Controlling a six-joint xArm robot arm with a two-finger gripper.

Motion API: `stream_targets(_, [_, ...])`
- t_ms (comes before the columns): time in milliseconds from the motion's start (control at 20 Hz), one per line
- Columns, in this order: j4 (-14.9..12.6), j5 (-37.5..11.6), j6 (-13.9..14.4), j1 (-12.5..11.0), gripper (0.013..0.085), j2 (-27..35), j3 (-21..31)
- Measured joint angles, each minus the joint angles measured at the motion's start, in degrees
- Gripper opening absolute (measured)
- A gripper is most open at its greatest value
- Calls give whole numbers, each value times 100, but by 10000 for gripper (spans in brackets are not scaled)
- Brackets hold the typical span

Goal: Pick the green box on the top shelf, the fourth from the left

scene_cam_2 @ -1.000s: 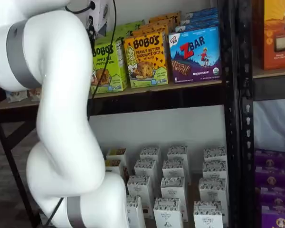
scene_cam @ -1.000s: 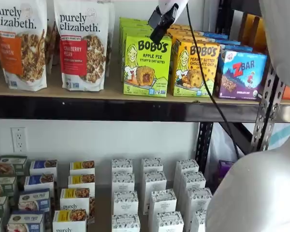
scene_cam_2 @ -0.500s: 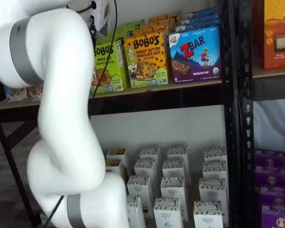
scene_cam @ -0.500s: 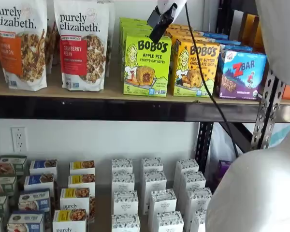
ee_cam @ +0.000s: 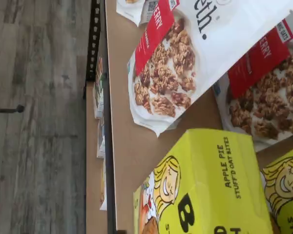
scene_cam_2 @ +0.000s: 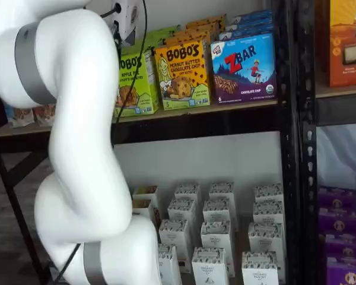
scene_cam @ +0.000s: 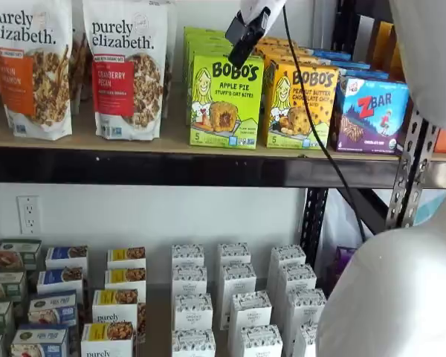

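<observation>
Top shelf [scene_cam: 171,145] carries granola bags, then the green box [scene_cam: 226,100] beside the yellow Bobo's. End effector [scene_cam: 244,39] hovers above its front top edge, apparently spread, empty. Approach step; next, descend and straddle the box.

Lime-green cardboard Bobo's apple pie box [scene_cam_2: 135,83] partly hidden behind the white robot arm [scene_cam_2: 71,148] in a shelf view, and cut off by the frame edge in the wrist view, only the top panel and part of the front showing. Black-fingered gripper [scene_cam: 244,43] seen side-on in front of the box row, finger gap impossible to make out there. Small print on the white cartons [scene_cam: 234,297] on the lower shelf too small to read.
</observation>
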Motion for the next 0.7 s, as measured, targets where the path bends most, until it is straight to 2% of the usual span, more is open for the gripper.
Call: stream_targets(700, [-445, -30, 205, 272, 850, 134, -81])
